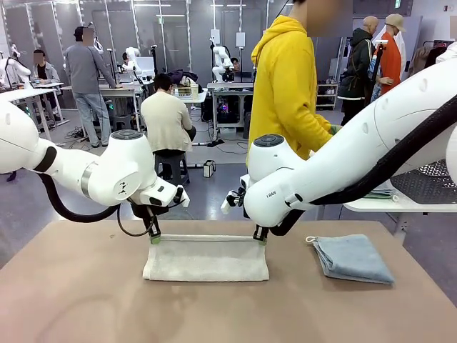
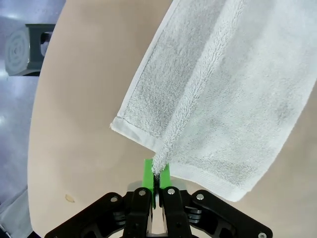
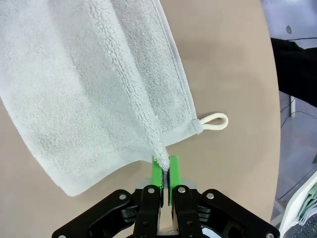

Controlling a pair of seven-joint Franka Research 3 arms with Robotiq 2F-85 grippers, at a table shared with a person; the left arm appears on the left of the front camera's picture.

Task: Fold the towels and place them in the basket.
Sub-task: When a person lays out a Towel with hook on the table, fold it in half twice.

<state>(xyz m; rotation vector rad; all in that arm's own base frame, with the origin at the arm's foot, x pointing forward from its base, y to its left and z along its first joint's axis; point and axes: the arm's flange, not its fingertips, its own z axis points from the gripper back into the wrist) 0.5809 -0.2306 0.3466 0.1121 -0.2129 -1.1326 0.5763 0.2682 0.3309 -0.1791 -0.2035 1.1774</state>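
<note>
Front view, as I read it from the console:
- Cream-white towel: centre of the worktop. A ridge across its middle is lifted and stretched between both tools, and the rest lies flat toward 6 and 12 o'clock.
- Left tool: partway along the towel's left side, clenched on the cloth.
- Right tool: partway along the right side, likewise clenched on it.
- Light blue towel: folded, at 3 o'clock of the cream one and apart from it.
- Basket: dark lattice, at 2 o'clock on a white side table by the frame edge.
- Person in a yellow hoodie: at 12 o'clock beyond the worktop.

Left wrist view:
- Left tool: I see its green pads pressed together on a ridge of the cream-white towel, which fans out toward 1 o'clock.

Right wrist view:
- Right tool: its pads pinch a ridge of the same towel, which spreads toward 11 o'clock.
- White corner loop: at 2 o'clock of the pads.
</note>
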